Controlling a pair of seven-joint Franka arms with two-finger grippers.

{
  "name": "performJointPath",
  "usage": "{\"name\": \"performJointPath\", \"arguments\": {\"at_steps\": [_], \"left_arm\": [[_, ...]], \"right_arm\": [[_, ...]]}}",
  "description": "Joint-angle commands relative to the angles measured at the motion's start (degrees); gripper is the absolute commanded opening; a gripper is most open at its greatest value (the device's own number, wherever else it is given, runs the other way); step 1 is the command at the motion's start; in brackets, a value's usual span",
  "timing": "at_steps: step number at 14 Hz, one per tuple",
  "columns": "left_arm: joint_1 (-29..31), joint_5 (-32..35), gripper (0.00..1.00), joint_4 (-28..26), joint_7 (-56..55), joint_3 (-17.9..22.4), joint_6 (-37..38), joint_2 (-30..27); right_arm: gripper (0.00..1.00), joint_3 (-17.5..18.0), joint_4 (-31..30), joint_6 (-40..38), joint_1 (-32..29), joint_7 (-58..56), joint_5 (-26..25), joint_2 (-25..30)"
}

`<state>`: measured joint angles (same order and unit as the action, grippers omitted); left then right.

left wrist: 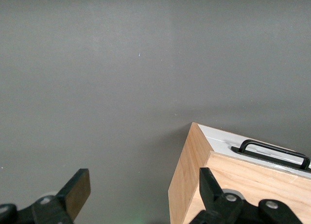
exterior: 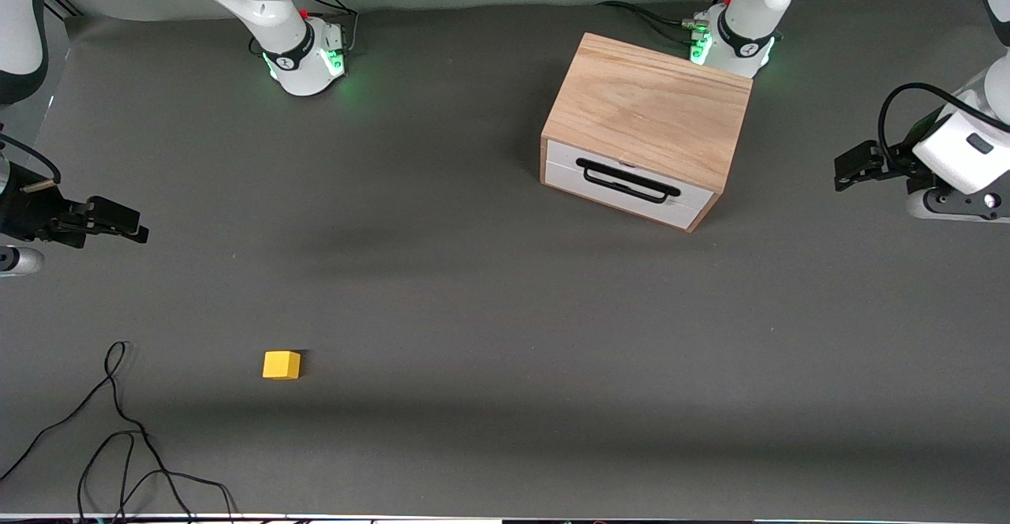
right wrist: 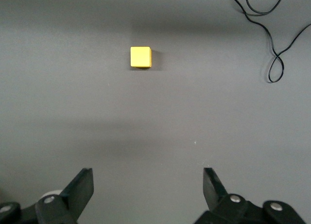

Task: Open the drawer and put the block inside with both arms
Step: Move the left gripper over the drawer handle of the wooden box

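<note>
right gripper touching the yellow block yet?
Apart. In the right wrist view the right gripper is open with bare grey table between its fingers and the block.

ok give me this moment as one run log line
drawer: shut | block: on table, toward right arm's end | left gripper: open, over table by cabinet | right gripper: open, empty, over bare table

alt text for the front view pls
A closed white drawer in a wooden cabinet sits near the left arm's base; a yellow block lies nearer the camera, toward the right arm's end. The left claw and right claw are open, holding nothing.
</note>
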<state>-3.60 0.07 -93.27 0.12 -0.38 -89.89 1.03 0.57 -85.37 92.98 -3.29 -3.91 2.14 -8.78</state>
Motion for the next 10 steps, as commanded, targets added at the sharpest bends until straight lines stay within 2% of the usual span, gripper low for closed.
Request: {"name": "performJointPath", "arguments": {"at_steps": [1,5,10], "left_arm": [[-0.2,-0.4,1.0,-0.4,0.7,0.3,0.2,-0.5],[-1.1,-0.4,1.0,-0.1,-6.3,-1.6,2.1,-1.4],[-1.2,0.3,1.0,0.1,-34.6,-13.6,1.8,-0.6]], "right_arm": [[1.0,0.0,0.3,-0.6,0.5,0.7,-1.2,0.2],[1.0,0.0,-0.6,-0.2,0.4,0.1,-1.2,-0.3],[1.0,0.0,-1.5,0.3,0.5,0.1,-1.3,-0.3]]}}
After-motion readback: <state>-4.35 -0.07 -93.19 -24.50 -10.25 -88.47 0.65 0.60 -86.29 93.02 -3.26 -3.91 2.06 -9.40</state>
